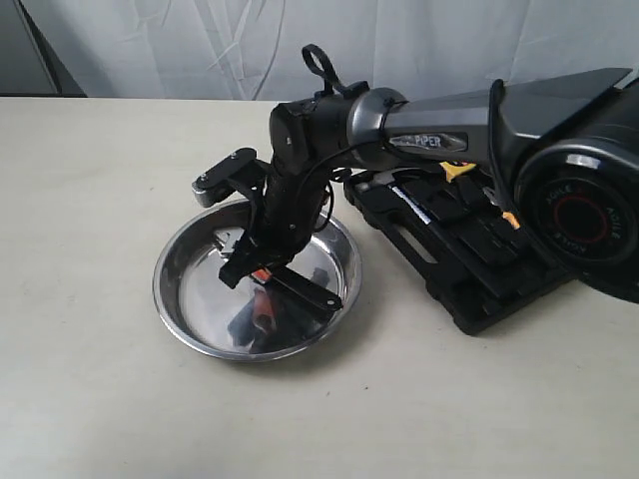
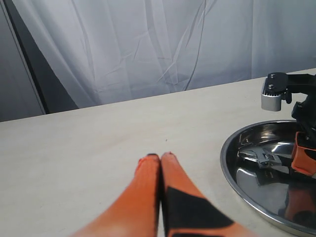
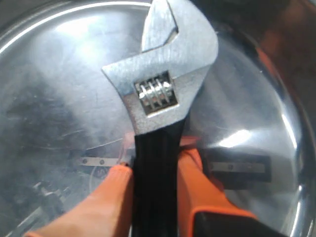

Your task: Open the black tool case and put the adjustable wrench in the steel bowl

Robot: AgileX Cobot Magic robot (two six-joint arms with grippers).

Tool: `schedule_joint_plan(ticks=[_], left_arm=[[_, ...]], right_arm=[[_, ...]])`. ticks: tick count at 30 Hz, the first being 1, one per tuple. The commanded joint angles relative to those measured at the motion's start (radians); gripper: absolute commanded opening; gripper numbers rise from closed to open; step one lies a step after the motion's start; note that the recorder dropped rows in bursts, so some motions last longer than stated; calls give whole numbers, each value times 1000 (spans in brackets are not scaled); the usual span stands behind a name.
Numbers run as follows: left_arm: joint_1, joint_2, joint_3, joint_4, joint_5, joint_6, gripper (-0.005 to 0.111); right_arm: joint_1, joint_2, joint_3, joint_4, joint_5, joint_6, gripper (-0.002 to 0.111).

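My right gripper [image 3: 155,165] has its orange fingers [image 3: 111,197] clamped on the black handle of the adjustable wrench [image 3: 163,94], silver head inside the steel bowl [image 3: 49,74]; touching or not, I can't tell. My left gripper [image 2: 160,157] is pressed closed just outside the bowl's rim. The black tool case [image 1: 469,249] lies open beside the bowl

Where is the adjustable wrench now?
The right gripper holds the adjustable wrench over the steel bowl, left of the black tool case in the exterior view.
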Motion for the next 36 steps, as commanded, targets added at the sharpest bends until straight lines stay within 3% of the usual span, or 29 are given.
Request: schedule_joint_plan(ticks=[1, 3, 4, 6, 10, 17, 24, 31, 36], left_arm=[[-4, 4, -2, -4, -6, -1, 0], [-4, 4, -2, -4, -6, -1, 0], [-4, 4, -2, -4, -6, -1, 0], [-4, 4, -2, -4, -6, -1, 0], [-4, 4, -2, -4, -6, -1, 0], [-4, 4, -2, -4, -6, -1, 0], [-4, 4, -2, -4, -6, -1, 0], [-4, 4, -2, -4, -6, -1, 0], [-4, 4, -2, -4, -6, -1, 0]], right_arm=[[-2, -2, -7, -8, -8, 4, 19], [-2, -4, -7, -1, -6, 11, 35], [-2, -8, -7, 0, 1, 20, 37], [-2, -29, -7, -2, 6, 26, 30], [-2, -135, -5, -8, 62, 37, 0], [-2, -342, 79, -12, 81, 82, -1], [-2, -642, 317, -41, 91, 152, -1], [-2, -939, 564, -36, -123, 160, -1], [-2, -1010, 602, -53, -22, 160, -1]])
